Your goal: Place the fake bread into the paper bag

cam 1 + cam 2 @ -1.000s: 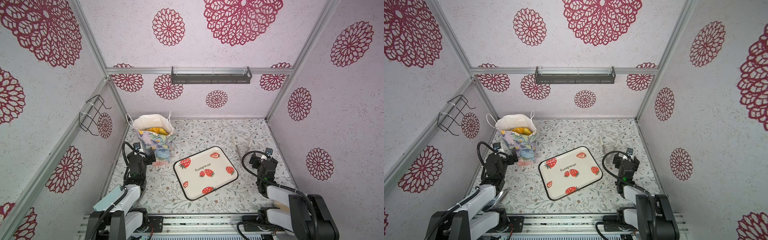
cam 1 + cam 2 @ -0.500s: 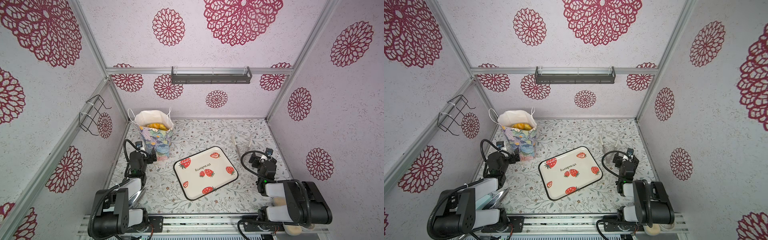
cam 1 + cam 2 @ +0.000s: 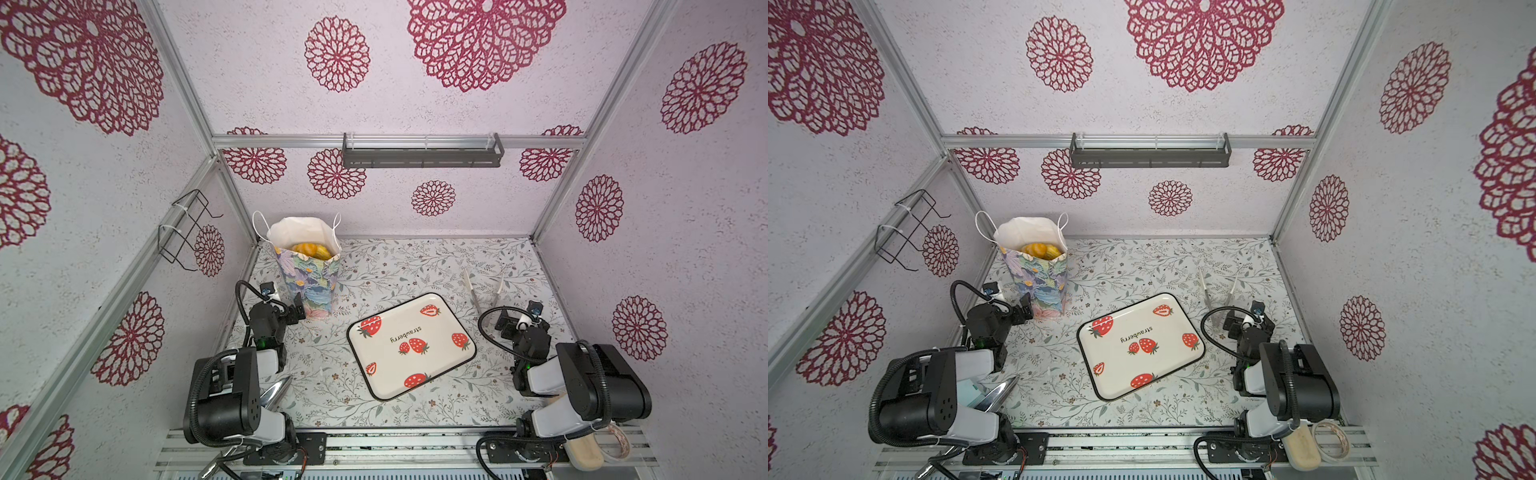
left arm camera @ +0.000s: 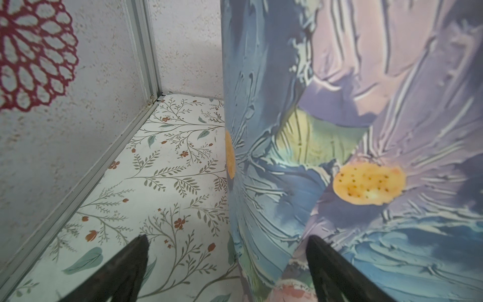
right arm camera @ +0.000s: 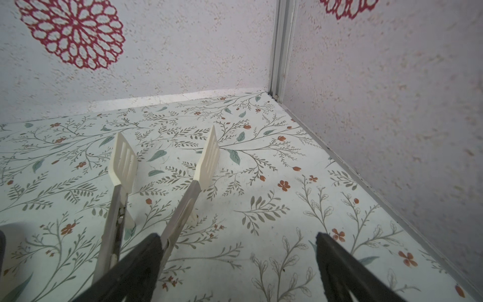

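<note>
- One cream strawberry tray [image 3: 432, 357] lies nearest the front, in the middle of the table [image 3: 415, 266].
- Next back, the right gripper [image 5: 238, 240] hangs low with jaws spread wide, gripping nothing. Cream tongs [image 5: 203, 162] lie on the table right by one finger.
- The left gripper [image 4: 226, 243] is just as wide and empty-handed, parked just beside the bottom corner of the paper bag [image 3: 309, 282]. Touching or not, can't tell.
- Bag stands upright in the far left corner, mouth open. The fake bread [image 3: 309, 249] is piled inside, golden tops showing below the rim in both top views.
- Grey shelf [image 3: 422, 156] hangs on the back wall.
</note>
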